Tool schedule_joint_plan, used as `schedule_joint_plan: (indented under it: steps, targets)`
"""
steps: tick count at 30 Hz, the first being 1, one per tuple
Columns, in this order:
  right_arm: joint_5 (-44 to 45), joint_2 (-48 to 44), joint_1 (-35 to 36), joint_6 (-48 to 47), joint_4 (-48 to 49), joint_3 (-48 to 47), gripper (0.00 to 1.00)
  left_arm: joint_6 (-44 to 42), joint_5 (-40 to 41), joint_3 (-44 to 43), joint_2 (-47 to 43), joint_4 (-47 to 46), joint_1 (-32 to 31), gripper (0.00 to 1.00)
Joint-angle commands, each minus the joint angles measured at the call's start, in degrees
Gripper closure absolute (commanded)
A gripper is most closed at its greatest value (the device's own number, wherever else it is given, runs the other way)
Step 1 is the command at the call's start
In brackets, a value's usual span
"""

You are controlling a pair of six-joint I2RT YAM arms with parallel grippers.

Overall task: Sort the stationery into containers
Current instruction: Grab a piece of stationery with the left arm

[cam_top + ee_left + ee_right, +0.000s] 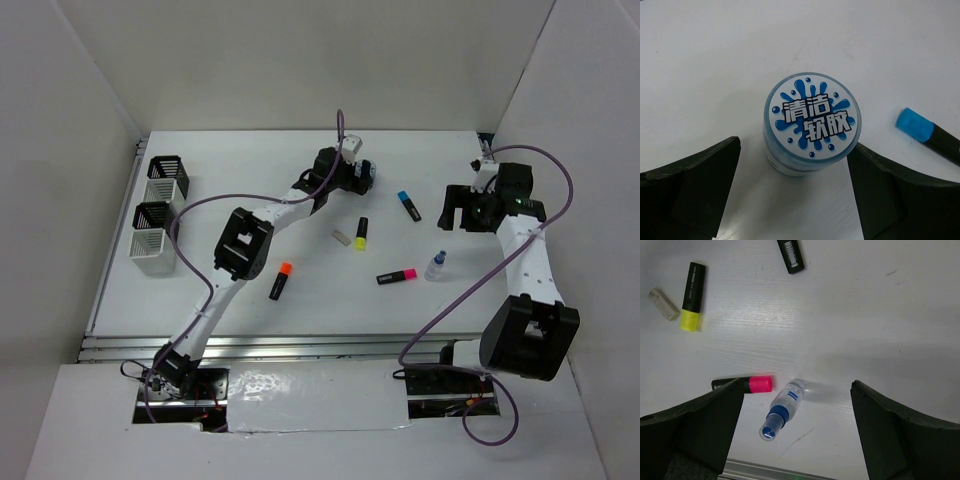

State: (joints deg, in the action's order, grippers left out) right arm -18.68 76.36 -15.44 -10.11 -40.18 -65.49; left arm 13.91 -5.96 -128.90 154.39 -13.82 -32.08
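Observation:
A round blue-white pot (811, 122) stands upright on the white table, just ahead of and between the wide-apart fingers of my left gripper (794, 172); nothing touches it. A blue-capped highlighter (927, 135) lies to its right. My right gripper (797, 390) hangs open above a small clear bottle (782, 410) with a blue cap, beside a pink-capped highlighter (747, 384). A yellow-capped highlighter (692, 297) and beige eraser (663, 304) lie farther off. An orange-capped highlighter (280, 281) lies mid-table. The containers (158, 212) stand in a row at the far left.
The containers alternate black mesh (167, 170) and white slatted (153, 252) cups near the table's left edge. Purple cables (455, 300) loop off both arms. White walls close the table on three sides; a metal rail (300, 345) runs along the near edge.

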Motion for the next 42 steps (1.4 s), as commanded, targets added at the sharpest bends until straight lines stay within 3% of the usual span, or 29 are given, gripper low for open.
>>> schedule_joint_plan:
  steps: [1, 11, 17, 28, 31, 42]
  targets:
    - [-0.4, 0.5, -0.6, -0.3, -1.5, -2.8, 0.06, -0.2, 3.8, -2.5, 1.0, -6.7, 0.0, 0.01]
    - [0.0, 1.4, -0.6, -0.4, -1.9, -2.0, 0.06, -2.7, 0.8, -0.8, 0.9, -13.0, -1.7, 0.01]
    - [0.0, 1.6, -0.8, -0.6, -2.4, -2.4, 0.06, -6.7, 1.7, -4.5, 3.1, -10.5, -3.3, 0.03]
    - [0.0, 2.8, -1.0, -0.5, -3.1, -3.9, 0.06, -6.0, 5.7, -7.6, 4.7, -7.5, -3.1, 0.08]
    - [0.1, 2.8, -1.1, -0.4, -3.1, -4.4, 0.06, -6.2, 5.7, -6.7, 4.1, -7.7, -3.1, 0.14]
    - [0.4, 2.2, -1.1, -0.6, -3.1, -4.7, 0.08, -7.7, 5.7, -2.0, -0.4, -8.0, -2.0, 0.59]
